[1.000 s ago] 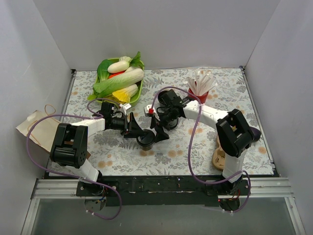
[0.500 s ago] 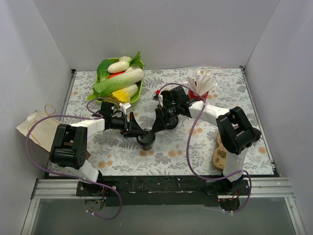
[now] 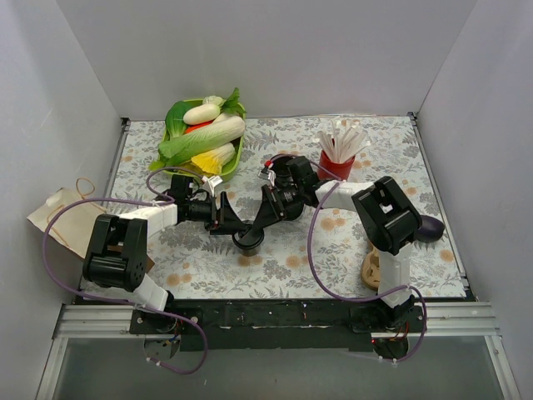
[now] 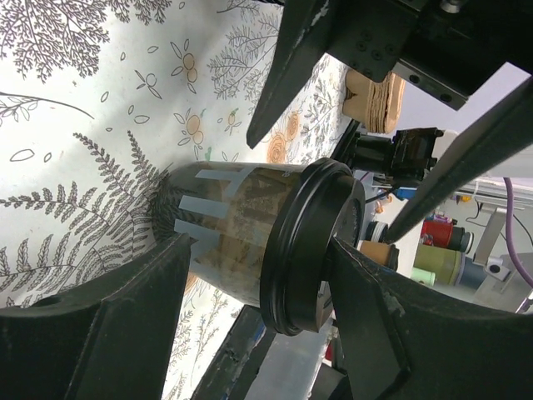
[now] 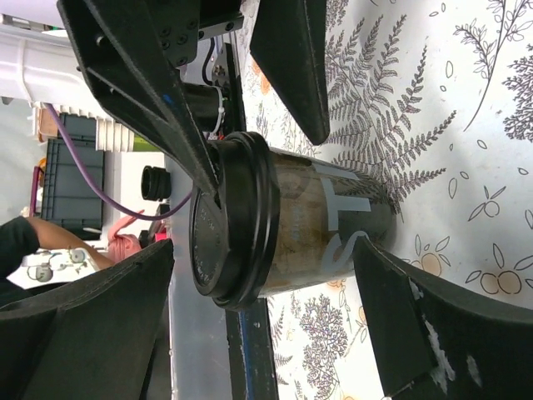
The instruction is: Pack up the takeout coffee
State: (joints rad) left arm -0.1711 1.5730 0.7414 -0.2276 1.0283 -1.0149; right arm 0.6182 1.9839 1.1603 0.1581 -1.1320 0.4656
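One takeout coffee [image 3: 249, 240], left hand [image 3: 236, 227] clamped on it, right hand [image 3: 257, 222] open around it.

1. The takeout coffee [image 4: 250, 237] is a small dark cup with pale markings on its wall.
2. A round black plastic lid [image 5: 229, 221] closes its top, and the lid sits fully on the rim.
3. The cup stands upright on the fern-printed tablecloth [image 5: 466, 125], near the middle of the table in the top view [image 3: 248, 240].
4. Its base touches the cloth.
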